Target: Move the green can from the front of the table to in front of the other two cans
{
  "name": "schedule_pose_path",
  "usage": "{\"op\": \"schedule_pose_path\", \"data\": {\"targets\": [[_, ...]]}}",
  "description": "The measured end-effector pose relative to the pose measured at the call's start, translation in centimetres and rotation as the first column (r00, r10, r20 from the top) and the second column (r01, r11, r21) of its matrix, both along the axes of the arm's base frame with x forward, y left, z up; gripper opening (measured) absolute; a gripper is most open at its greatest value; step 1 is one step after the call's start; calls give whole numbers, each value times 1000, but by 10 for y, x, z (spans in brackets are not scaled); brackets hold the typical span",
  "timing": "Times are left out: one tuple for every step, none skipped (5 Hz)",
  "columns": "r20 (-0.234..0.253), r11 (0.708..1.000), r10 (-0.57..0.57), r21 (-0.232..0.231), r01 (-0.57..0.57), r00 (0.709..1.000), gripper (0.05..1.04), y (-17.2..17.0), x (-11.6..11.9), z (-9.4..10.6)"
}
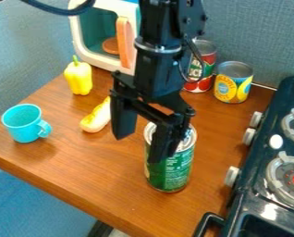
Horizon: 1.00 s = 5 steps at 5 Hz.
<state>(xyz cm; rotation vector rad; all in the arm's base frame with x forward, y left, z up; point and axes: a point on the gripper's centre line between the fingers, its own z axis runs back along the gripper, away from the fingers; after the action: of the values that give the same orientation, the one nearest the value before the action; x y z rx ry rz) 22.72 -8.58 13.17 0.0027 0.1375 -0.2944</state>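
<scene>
The black gripper (137,149) hangs over the middle of the wooden counter, open, its two fingers spread apart. Its right finger overlaps the front of an upright green can (177,169), hiding part of the lid and left side; whether they touch I cannot tell. The left finger is left of the can, and beside it a pale yellow, elongated item (96,118) lies on the counter, its upper end partly covered by the gripper.
A turquoise cup (27,124) stands at the left edge, a yellow pepper (79,77) behind it. At the back are a toy microwave (100,59), a red-and-green can (200,69) and a yellow-labelled can (232,85). The dark stove (260,162) borders the right.
</scene>
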Motion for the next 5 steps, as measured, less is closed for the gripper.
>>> {"op": "schedule_pose_path", "data": {"targets": [[-66, 998, 63, -2, -64, 996, 1001, -5, -2, -21], [-81, 996, 91, 10, -91, 993, 1001, -8, 5, -37], [-97, 997, 78, 11, -77, 992, 1001, -10, 10, -51], [-106, 998, 70, 8, -70, 992, 1001, -13, 18, -58], [-113, 997, 80, -1, -80, 990, 1001, -16, 31, -60]]}}
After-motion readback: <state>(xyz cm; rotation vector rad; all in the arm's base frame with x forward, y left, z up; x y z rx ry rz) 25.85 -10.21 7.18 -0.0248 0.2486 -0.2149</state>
